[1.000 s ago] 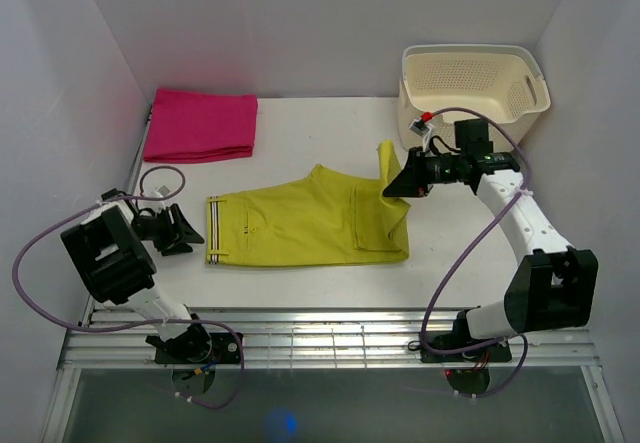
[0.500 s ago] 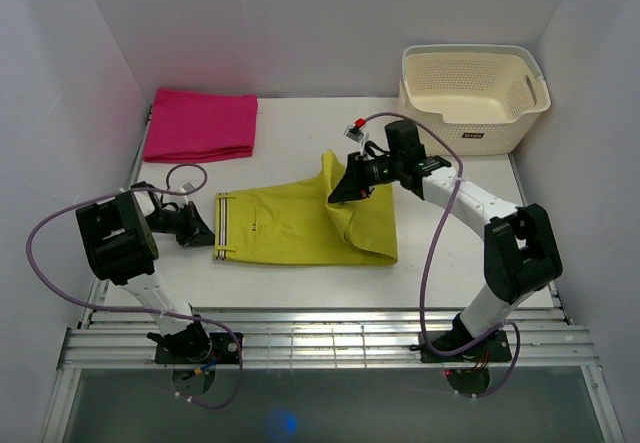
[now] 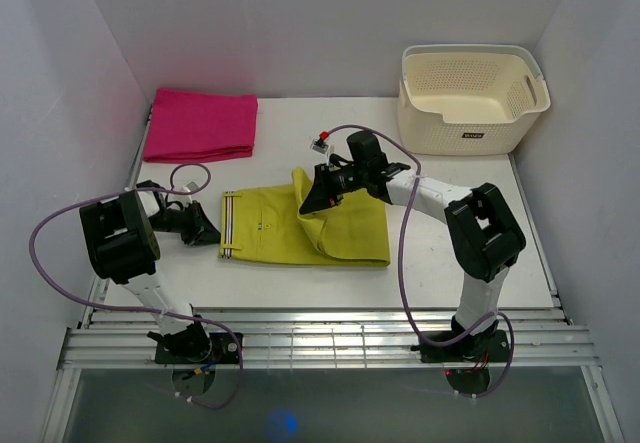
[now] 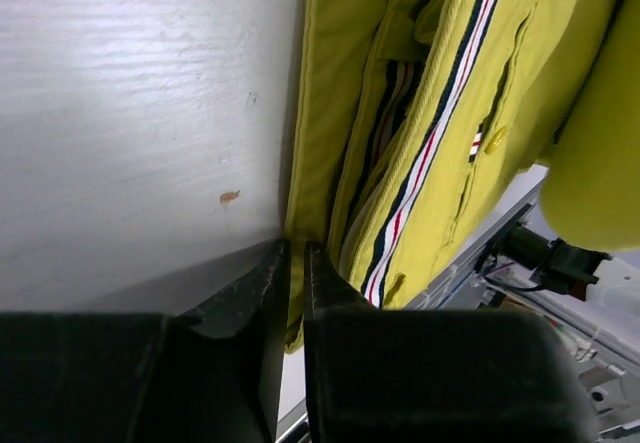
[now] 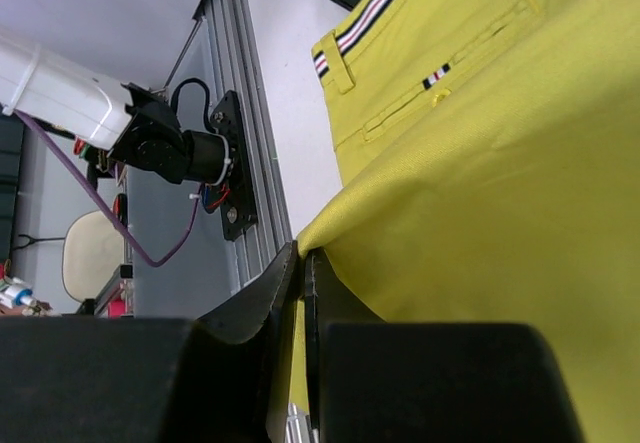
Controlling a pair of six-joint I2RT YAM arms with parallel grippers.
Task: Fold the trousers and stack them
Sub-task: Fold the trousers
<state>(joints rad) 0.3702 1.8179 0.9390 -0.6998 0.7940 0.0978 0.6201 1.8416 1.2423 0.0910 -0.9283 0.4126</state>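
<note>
Top external view is showing you the trousers (image 3: 345, 235) lying in the middle of the table (image 3: 450, 253), already doubled over on themselves, with the waistband (image 3: 229, 225) pointing toward your left arm and the folded end toward the right. Your right gripper (image 3: 308, 201) is hanging over the middle of the garment. It is holding up a flap of leg fabric that is standing above the flat layer beneath. In the right wrist view the fingers (image 5: 262, 298) are pressing tight together with yellow-green cloth trapped between them, so that tool is clenching the trousers. A back pocket with a small striped tab (image 5: 437, 81) is showing further along the cloth.

Your left gripper (image 3: 208, 231) is sitting low on the table, right at the waistband edge. In the left wrist view its fingers (image 4: 255, 303) are standing almost together, and a thin sliver of the yellow-green edge is showing in the narrow gap between them (so you are pinching the trousers there, by only a little cloth). The striped lining of the waistband (image 4: 440, 103) is gaping open just beyond the fingertips.

A folded pink cloth (image 3: 200, 123) is lying at the far left of the table, well apart from the trousers. A cream perforated basket (image 3: 470, 103) is standing at the far right corner.
</note>
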